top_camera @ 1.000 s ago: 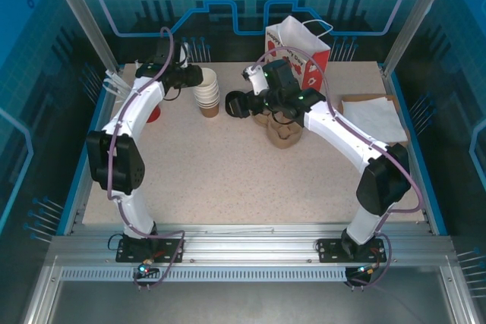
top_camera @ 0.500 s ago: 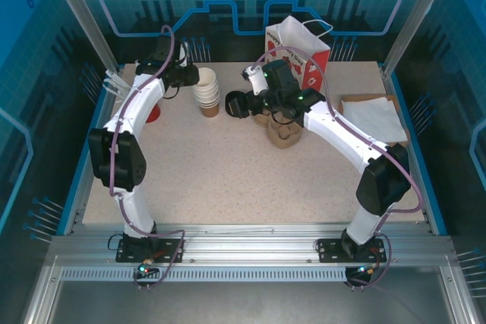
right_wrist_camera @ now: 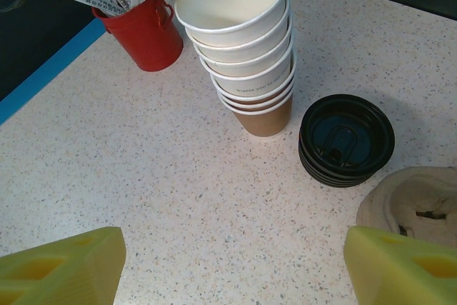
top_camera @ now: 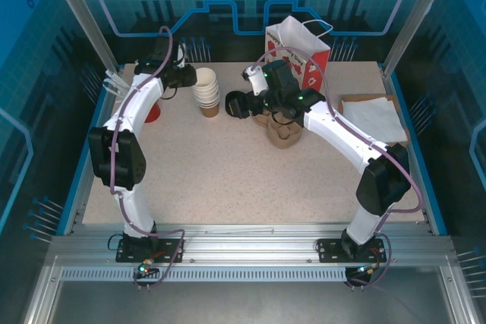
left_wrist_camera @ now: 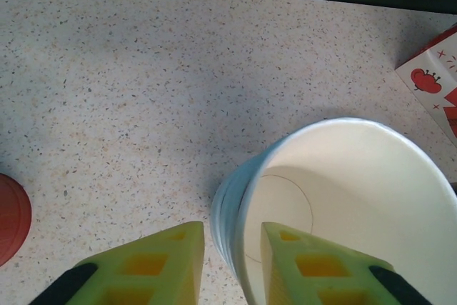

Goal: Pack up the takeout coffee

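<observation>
Left end effector [left_wrist_camera: 232, 237] straddles the wall of the top cup [left_wrist_camera: 343, 198]; I cannot confirm grip. Right end effector [right_wrist_camera: 232, 248] stands wide open.

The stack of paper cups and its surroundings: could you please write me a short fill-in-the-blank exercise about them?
1. The left gripper straddles the top rim of the cup stack: one finger inside, the other ____.
2. The loose lids piled beside the cups are ____ in colour.
3. The small bucket on the stack's other side is ____.
4. On the right gripper, the jaws stand ____.
Missing words: outside; black; red; open.
</observation>
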Tool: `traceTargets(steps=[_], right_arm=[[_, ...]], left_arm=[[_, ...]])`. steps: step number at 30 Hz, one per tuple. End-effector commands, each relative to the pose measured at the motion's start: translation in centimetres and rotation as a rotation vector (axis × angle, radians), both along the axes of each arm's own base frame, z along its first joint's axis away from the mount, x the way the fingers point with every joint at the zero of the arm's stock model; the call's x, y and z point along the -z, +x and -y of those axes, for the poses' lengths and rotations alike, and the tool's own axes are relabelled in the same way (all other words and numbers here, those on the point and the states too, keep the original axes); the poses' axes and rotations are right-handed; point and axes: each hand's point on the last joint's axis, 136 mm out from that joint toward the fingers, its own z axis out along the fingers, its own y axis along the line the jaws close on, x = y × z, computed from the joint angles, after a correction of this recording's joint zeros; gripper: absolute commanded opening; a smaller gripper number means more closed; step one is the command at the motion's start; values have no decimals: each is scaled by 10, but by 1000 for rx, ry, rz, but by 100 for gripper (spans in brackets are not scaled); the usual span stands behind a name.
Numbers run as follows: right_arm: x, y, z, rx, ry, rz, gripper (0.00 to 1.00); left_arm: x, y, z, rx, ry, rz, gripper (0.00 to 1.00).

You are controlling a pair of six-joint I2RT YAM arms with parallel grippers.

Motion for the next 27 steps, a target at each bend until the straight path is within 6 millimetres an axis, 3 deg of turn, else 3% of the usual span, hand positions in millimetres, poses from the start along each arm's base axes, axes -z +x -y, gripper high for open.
traceTargets(steps=[1, 13, 21, 27], right_arm=[[9, -7, -7, -31, -18, -21, 82], [19, -8, -7, -33, -32, -44, 82], [22, -8, -8, -39, -35, -51, 82], [25, -9, -8, -41, -37, -58, 82]], left_arm=[[3, 4, -5, 4, 13, -15, 26], [5, 6, -3, 15, 9, -22, 15], [-3, 6, -3, 19, 10, -8, 21], [-5, 6, -2, 24, 11, -3, 19]])
